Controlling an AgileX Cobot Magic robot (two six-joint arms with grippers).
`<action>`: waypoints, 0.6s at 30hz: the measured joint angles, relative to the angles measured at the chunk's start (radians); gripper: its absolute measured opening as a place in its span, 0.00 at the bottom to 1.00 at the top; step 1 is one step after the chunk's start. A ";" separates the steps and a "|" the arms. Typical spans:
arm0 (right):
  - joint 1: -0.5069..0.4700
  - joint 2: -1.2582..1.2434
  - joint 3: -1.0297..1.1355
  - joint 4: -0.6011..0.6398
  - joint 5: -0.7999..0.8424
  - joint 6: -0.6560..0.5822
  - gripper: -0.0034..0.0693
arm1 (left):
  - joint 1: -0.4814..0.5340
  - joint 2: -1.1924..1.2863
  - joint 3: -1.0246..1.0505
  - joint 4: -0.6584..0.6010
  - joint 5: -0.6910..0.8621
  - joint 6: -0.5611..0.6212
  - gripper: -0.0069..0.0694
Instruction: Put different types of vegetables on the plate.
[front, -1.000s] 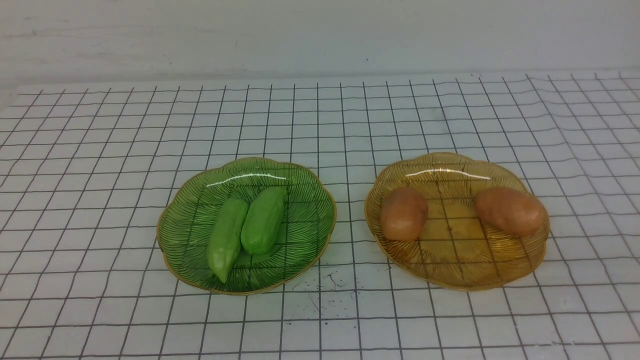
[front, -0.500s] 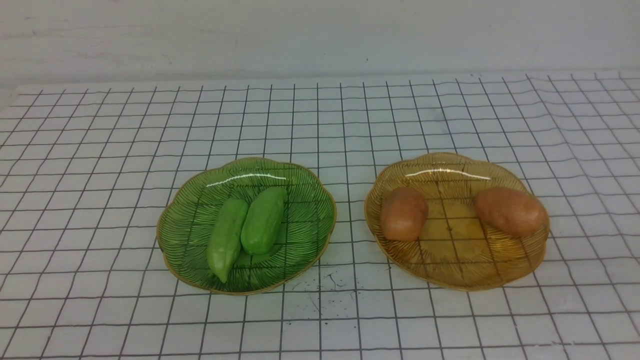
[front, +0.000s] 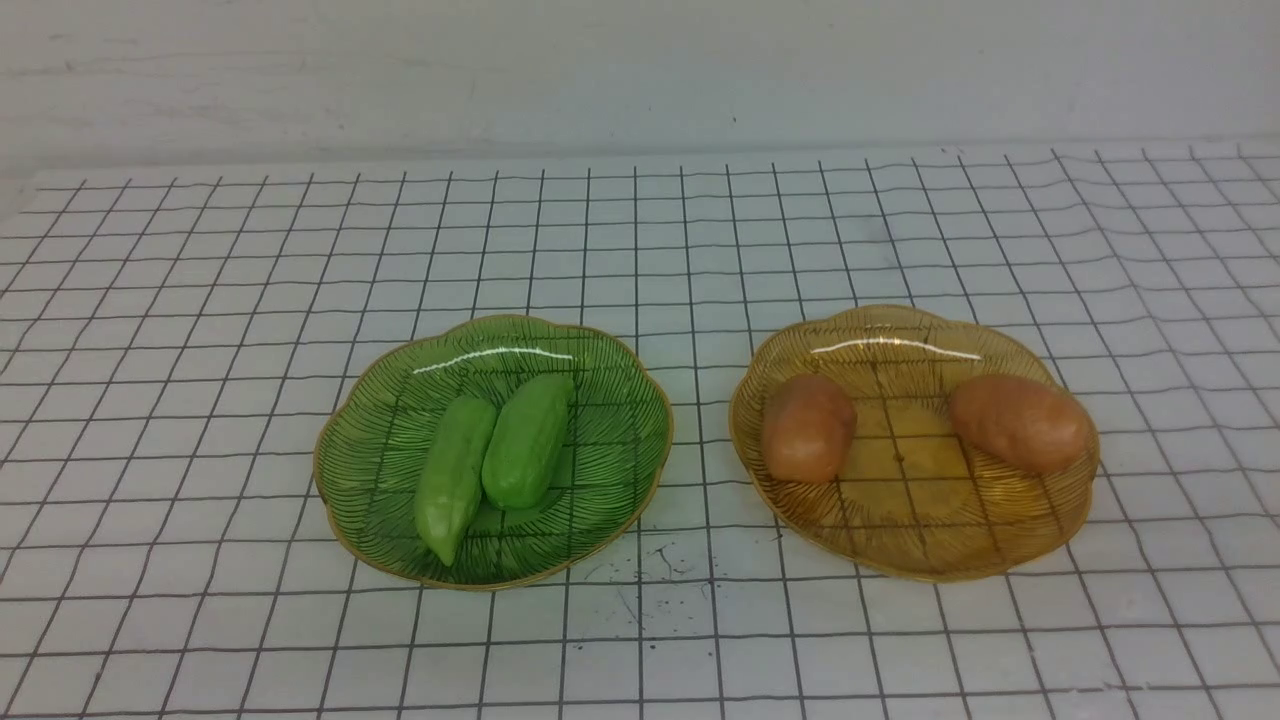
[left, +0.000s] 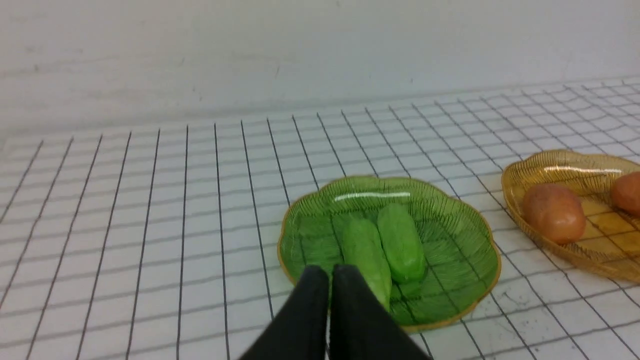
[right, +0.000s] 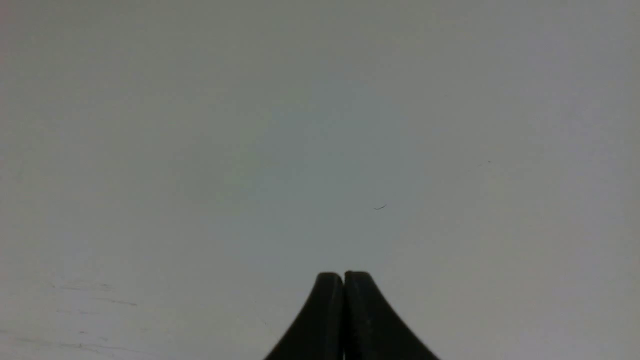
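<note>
Lab-style test bench: gridded tabletop (front: 200, 300), bare wall (front: 640, 70)

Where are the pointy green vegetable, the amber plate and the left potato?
pointy green vegetable (front: 455, 478): front view, middle of its body.
amber plate (front: 905, 455): front view, bare middle.
left potato (front: 808, 428): front view, its middle.

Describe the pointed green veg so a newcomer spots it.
On the gridded table, take the green plate, on the robot's left of the amber plate. Two vegetables lie side by side on it; the pointed vegetable is the paler left one, tapering toward the camera, unlike its blunt-ended neighbour.
</note>
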 joint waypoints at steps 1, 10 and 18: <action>0.000 0.000 0.000 0.000 0.000 0.000 0.03 | 0.034 -0.027 0.059 -0.034 -0.055 0.058 0.08; 0.000 0.000 0.000 0.000 0.000 0.002 0.03 | 0.273 -0.067 0.456 -0.188 -0.258 0.207 0.08; 0.000 0.000 0.000 -0.002 0.005 0.002 0.03 | 0.283 -0.067 0.584 -0.171 -0.344 0.198 0.08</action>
